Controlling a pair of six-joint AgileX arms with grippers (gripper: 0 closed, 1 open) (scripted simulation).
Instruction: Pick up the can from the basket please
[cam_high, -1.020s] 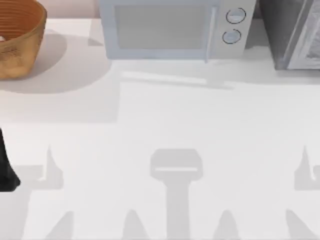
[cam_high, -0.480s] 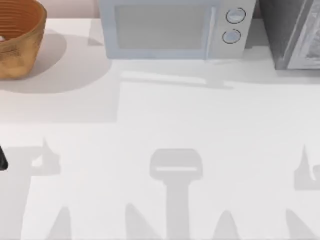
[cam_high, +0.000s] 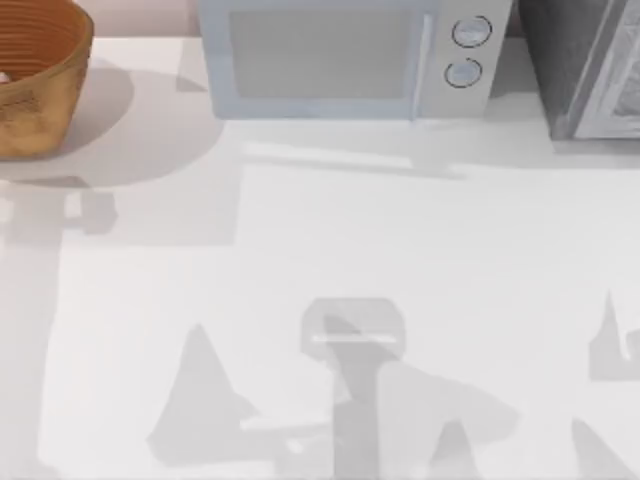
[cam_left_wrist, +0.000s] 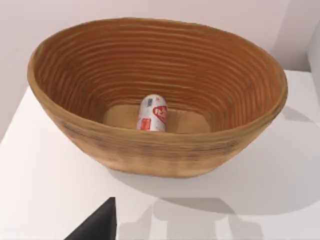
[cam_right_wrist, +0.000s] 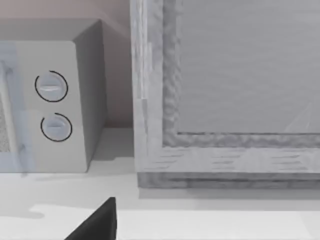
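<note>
- One basket (cam_high: 35, 75) stands at the far left corner of the white surface (cam_high: 330, 250), left of the one microwave (cam_high: 345, 60).
- One can (cam_left_wrist: 153, 114) lies on its side on the basket's floor, near the middle.
- One grey cabinet (cam_high: 585, 65) stands right of the microwave.
- Left arm's dark edge, seen earlier well below the basket, has left the top view; shadows near the basket have shifted.
- Whether either arm's jaws are open or closed cannot be told.

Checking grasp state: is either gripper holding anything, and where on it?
Nothing held. The can lies loose inside the basket, with no fingers touching it.
</note>
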